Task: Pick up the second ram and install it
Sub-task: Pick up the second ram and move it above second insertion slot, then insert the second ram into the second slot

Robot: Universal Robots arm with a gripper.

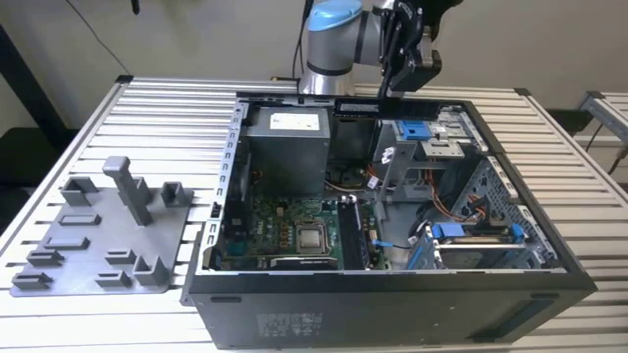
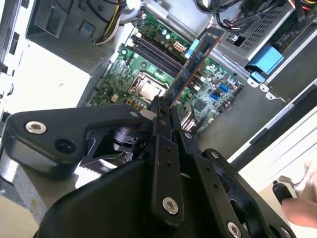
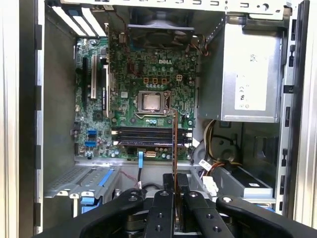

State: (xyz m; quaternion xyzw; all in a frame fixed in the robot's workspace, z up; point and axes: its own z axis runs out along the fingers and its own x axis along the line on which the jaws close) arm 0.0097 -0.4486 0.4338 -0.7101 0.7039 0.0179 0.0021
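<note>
table [image 1: 147, 110]: gray slats, near edge cut off | computer case [image 1: 393, 293]: big, open, sits on table | motherboard [image 3: 143, 74]: green, down inside case | gripper [image 2: 164, 110]: black fingers pinched tight on second ram [image 2: 195, 62] | second ram: up in the air over the case, middle hidden between fingers, a thin line in first wrist view

Dark thin second ram [image 2: 195, 64] held aloft

Bright, even light; soft shadows inside case [image 1: 393, 294]; overexposed white patch [image 2: 44, 84] in second wrist view.
</note>
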